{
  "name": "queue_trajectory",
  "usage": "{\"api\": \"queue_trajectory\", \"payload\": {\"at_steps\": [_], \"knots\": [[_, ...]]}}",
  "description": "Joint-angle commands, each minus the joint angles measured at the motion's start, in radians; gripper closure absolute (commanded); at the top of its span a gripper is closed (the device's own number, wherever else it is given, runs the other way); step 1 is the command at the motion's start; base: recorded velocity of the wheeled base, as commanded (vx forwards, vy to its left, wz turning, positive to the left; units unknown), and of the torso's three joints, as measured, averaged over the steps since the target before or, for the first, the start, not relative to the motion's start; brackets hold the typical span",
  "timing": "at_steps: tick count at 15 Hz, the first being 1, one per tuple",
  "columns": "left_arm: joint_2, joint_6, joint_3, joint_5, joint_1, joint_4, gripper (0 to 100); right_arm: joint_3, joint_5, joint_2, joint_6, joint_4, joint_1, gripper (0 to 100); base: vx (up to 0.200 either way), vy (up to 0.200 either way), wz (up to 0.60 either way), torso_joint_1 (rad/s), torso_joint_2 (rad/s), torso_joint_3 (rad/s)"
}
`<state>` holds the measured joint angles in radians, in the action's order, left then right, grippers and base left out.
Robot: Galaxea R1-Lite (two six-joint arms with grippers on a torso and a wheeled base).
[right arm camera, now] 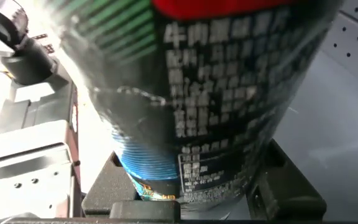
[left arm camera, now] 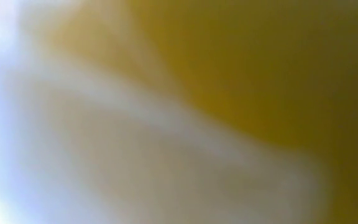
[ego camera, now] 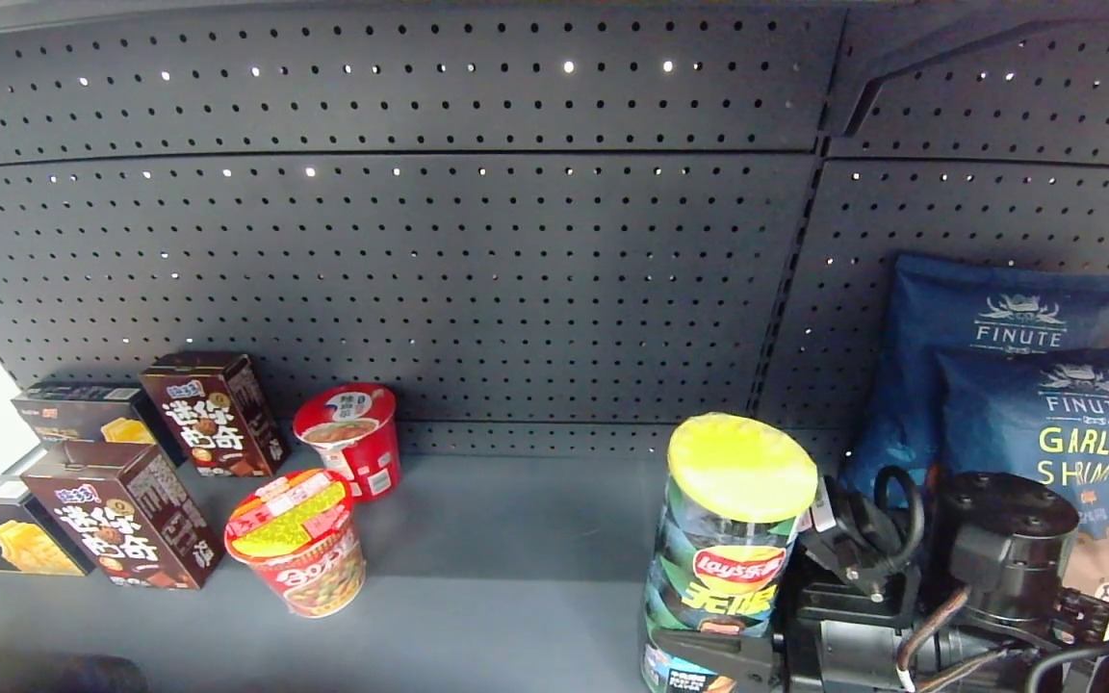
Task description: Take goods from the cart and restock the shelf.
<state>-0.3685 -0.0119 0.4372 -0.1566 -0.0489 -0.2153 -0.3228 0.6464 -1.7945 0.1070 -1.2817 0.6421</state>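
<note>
A tall chip canister [ego camera: 730, 549] with a yellow lid stands upright over the front right of the grey shelf [ego camera: 516, 539]. My right gripper [ego camera: 709, 659] is shut on its lower part, one dark finger crossing its base. In the right wrist view the canister [right arm camera: 210, 106] looms close, its printed side held between the black fingers [right arm camera: 104, 196] of the gripper [right arm camera: 197, 199]. I cannot tell whether its bottom touches the shelf. The left wrist view is a yellow and white blur with nothing recognisable in it.
Two blue snack bags [ego camera: 1007, 366] lean on the pegboard back [ego camera: 516, 289] just right of the canister. Two red cup noodles [ego camera: 299, 544] and several brown and dark boxes [ego camera: 131, 525] fill the shelf's left. Bare shelf lies between the cups and the canister.
</note>
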Motion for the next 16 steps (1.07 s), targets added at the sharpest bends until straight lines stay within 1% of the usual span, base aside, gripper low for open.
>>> {"api": "queue_trajectory", "payload": {"at_steps": [1, 12, 13, 16], "knots": [[0.002, 0.0, 0.001, 0.0, 0.0, 0.001, 100, -0.009, 0.001, -0.051, 0.0, -0.002, -0.002, 100, 0.0, 0.0, 0.0, 0.0, 0.0, 0.0], [0.002, 0.0, -0.002, 0.0, 0.0, 0.001, 100, -0.035, 0.001, -0.132, 0.002, -0.005, 0.007, 100, 0.0, 0.0, 0.0, 0.0, 0.0, 0.0], [0.002, 0.0, -0.002, -0.001, 0.0, 0.001, 100, -0.03, 0.001, -0.131, 0.003, -0.011, 0.007, 0, 0.0, 0.0, 0.0, 0.0, 0.0, 0.0], [0.0, 0.0, -0.002, -0.001, 0.0, 0.001, 100, -0.009, -0.047, -0.115, 0.002, -0.025, 0.004, 0, 0.0, 0.0, 0.0, 0.0, 0.0, 0.0]]}}
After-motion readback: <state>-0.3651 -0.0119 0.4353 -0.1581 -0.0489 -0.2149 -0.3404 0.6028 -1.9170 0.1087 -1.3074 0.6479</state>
